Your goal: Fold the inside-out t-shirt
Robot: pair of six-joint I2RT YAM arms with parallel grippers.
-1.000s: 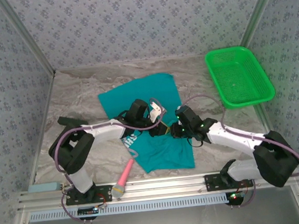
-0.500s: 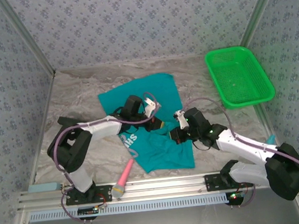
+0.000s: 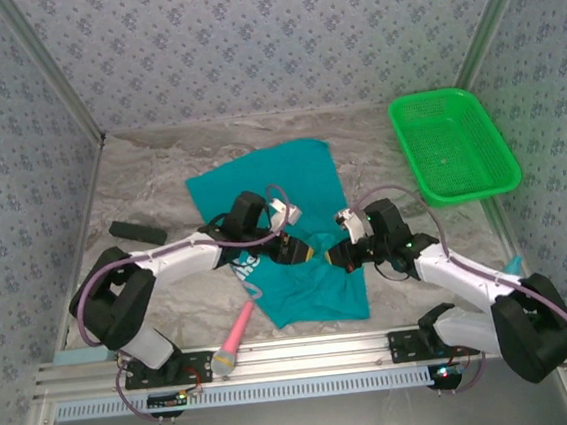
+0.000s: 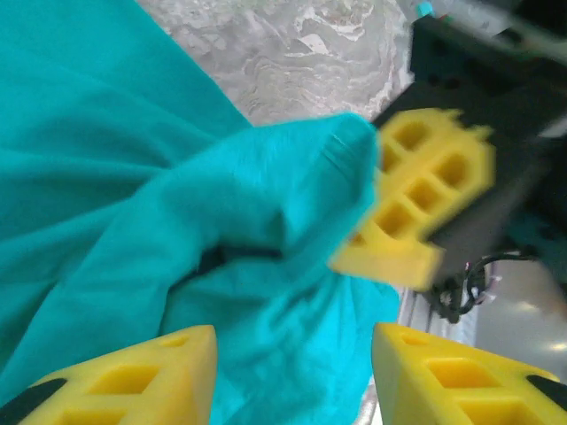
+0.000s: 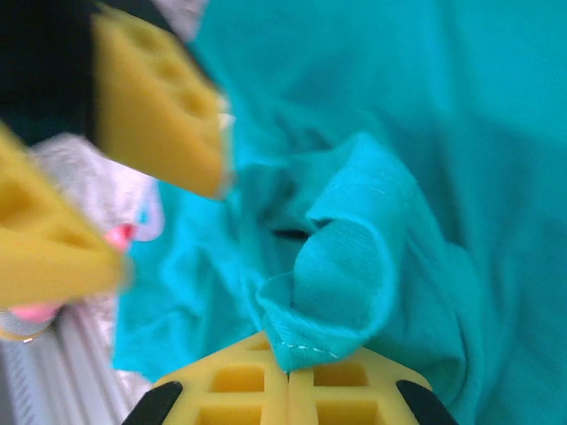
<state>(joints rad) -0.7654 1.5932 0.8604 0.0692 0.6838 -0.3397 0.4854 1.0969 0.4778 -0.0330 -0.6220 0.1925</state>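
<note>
nearby, a pink microphone (image 3: 237,334) lies just beside the t-shirt (image 3: 300,176) (green basket (image 3: 453,146) well apart). right gripper (image 5: 288,372) pinches a cloth fold; left gripper (image 4: 292,354) stands spread.

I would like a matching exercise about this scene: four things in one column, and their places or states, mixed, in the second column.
Things:
1. left gripper
2. right gripper
3. green basket
4. pink microphone

Places or states:
a. far right of the table
b. shut on the t-shirt
c. at the near edge
d. open

Pairs: 1-d, 2-b, 3-a, 4-c.
</note>
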